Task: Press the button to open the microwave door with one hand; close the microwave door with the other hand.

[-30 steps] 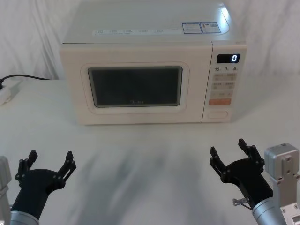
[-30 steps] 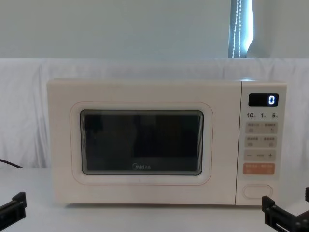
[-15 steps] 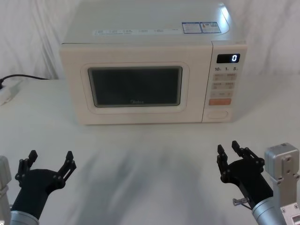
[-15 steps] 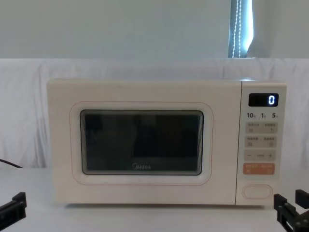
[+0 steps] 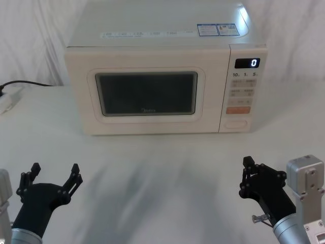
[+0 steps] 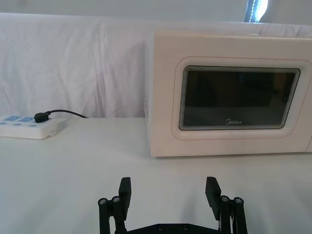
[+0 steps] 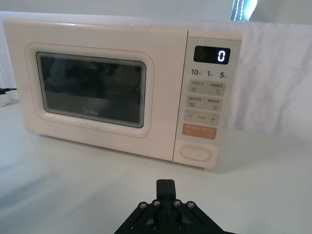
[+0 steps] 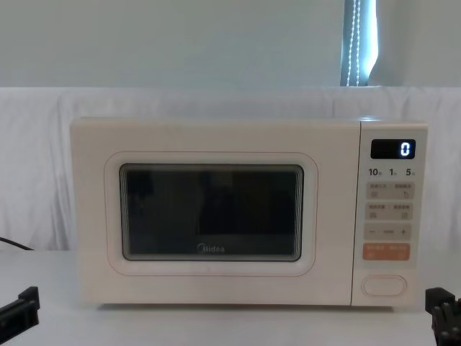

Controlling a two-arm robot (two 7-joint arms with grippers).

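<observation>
Head view: the right gripper [image 5: 247, 175], low on the right in front of the microwave [image 5: 157, 76], has drawn its fingers together over the past second, from spread wide to pinched. That likely readies it to poke the button [image 5: 235, 123] at the panel's foot. The microwave door [image 5: 147, 94] is latched flush. The left gripper [image 5: 53, 178] stays parked low left, fingers splayed.

We saw a bright, even, soft light throughout. A glare patch sat on the top right corner of the microwave [image 5: 152, 76], and its display [image 5: 247, 63] glowed white. Faint grey shadows streaked the counter [image 5: 162, 173] before it. The glass window [image 7: 91, 87] carried dim reflections. A sliver of daylight showed behind at the curtain gap [image 8: 359, 43].
</observation>
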